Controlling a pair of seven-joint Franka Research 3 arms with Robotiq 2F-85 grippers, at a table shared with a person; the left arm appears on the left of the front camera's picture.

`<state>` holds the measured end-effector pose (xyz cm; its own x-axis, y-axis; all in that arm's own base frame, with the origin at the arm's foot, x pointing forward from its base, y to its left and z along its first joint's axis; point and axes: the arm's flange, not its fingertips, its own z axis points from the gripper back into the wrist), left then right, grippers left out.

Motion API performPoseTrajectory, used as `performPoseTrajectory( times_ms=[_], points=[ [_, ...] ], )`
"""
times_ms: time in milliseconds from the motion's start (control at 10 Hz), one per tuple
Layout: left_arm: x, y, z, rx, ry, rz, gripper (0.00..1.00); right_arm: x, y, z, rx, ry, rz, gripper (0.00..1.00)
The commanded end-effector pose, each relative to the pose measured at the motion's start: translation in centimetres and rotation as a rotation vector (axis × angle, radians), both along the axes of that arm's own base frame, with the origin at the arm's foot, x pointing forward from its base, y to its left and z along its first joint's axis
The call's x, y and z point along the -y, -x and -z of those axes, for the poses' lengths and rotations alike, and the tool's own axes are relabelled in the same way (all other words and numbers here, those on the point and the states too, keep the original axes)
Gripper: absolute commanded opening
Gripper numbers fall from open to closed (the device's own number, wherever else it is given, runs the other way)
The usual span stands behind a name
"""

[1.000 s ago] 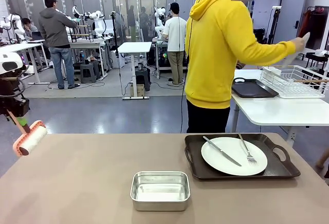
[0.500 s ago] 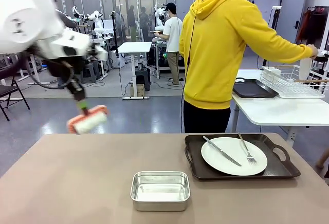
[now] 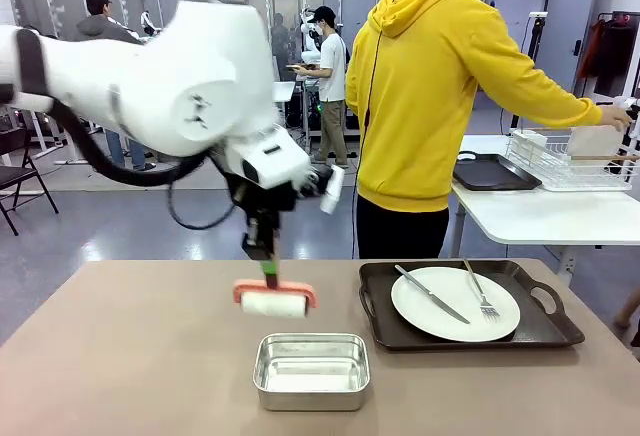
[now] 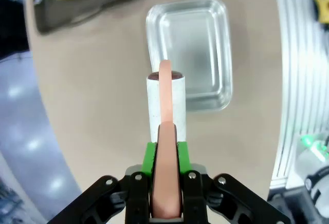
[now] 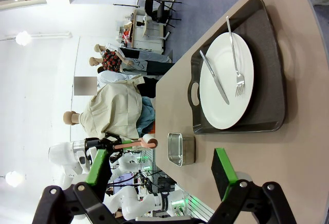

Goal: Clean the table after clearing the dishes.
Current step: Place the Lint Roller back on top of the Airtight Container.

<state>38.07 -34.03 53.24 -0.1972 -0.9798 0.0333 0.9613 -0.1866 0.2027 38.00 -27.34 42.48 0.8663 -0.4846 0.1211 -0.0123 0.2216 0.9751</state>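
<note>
Brown table (image 3: 130, 356) isn't clean yet: your left gripper (image 4: 165, 154) squeezes the roller (image 3: 273, 302) above it, your right gripper (image 5: 162, 167) hangs open, and one plate (image 3: 455, 303) sits on its tray (image 3: 385, 331) at the right.

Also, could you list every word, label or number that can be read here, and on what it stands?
No readable text in any view.
The plate, tray, steel pan and roller show no print; background items are too small or blurred to read.
</note>
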Motion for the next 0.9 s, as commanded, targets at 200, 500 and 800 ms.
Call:
performPoseTrajectory(
  times_ms=[200,500,800],
  points=[
    [2.1,-0.9,-1.2,-0.038,0.047,-0.018,0.21,0.0,0.3,-0.3,0.0,0.008,-0.005,1.0],
    [2.7,0.1,0.4,-0.008,0.01,0.062,0.21,0.0,0.3,-0.3,0.0,0.008,-0.005,1.0],
    [2.8,-0.7,1.5,-0.07,0.066,0.01,0.21,0.0,0.3,-0.3,0.0,0.008,-0.005,1.0]
  ],
)
